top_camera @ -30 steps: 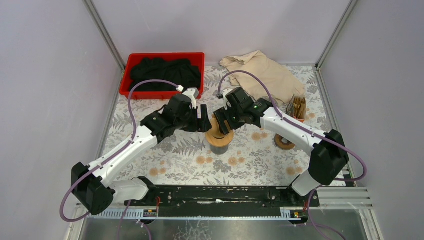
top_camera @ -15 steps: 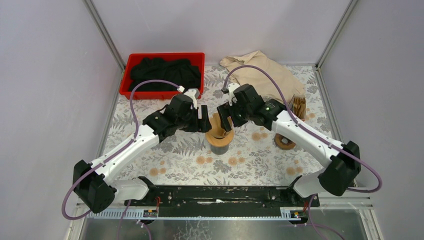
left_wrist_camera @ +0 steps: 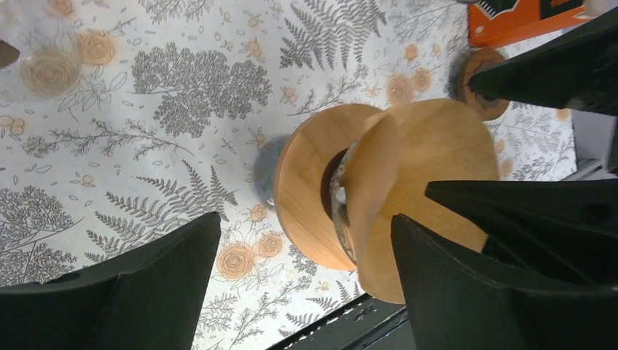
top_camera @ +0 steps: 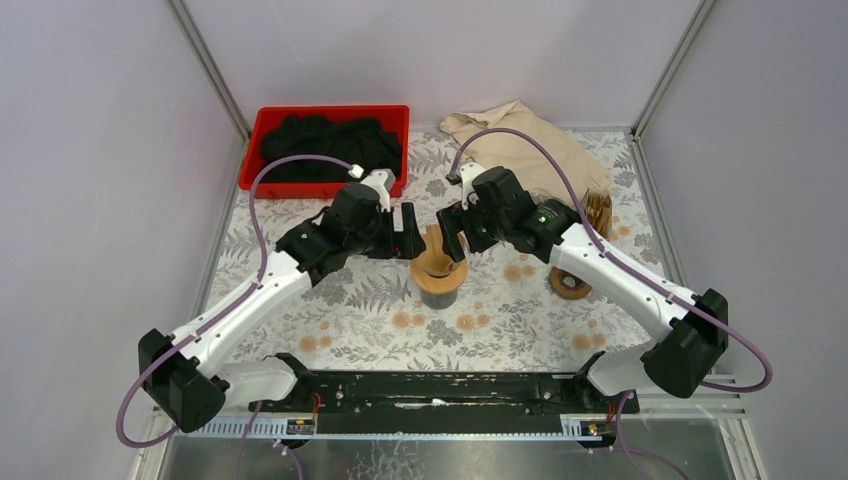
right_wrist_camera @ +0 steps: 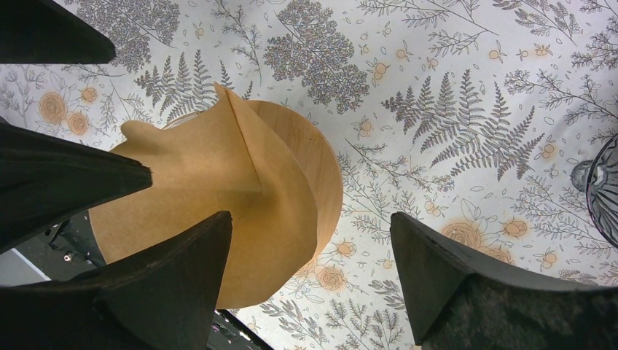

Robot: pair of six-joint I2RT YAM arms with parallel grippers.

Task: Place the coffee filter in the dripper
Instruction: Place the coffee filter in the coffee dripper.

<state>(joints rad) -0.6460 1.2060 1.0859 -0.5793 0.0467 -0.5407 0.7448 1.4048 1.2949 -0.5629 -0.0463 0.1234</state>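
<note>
- On the patterned table [top_camera: 350, 310], the biggest change over the last second is in the right arm [top_camera: 600, 270]: its elbow has swung outward and its wrist has pulled back and up from the middle.
- Opposite it, the left arm [top_camera: 260, 295] has shifted only a little, drawing up and away from the same spot.
- Between the two wrists stands the dripper [top_camera: 438, 285], in the place it occupied a second ago.
- Sitting in the dripper's wooden collar [left_wrist_camera: 306, 197] is the coffee filter [right_wrist_camera: 218, 189], a brown cone. It looks lopsided, with one creased flap rising above the rim.
- Just beside the dripper, the left gripper [top_camera: 407, 232] has its jaws spread wide and appears to hold nothing, though one finger lies close to the filter's edge in its own wrist view.
- Above the filter, the right gripper [right_wrist_camera: 312, 217] is also spread wide and empty, with the paper lying free beneath it.
- Both claws have let go, so placement looks essentially done; the raised flap may still need settling.
</note>
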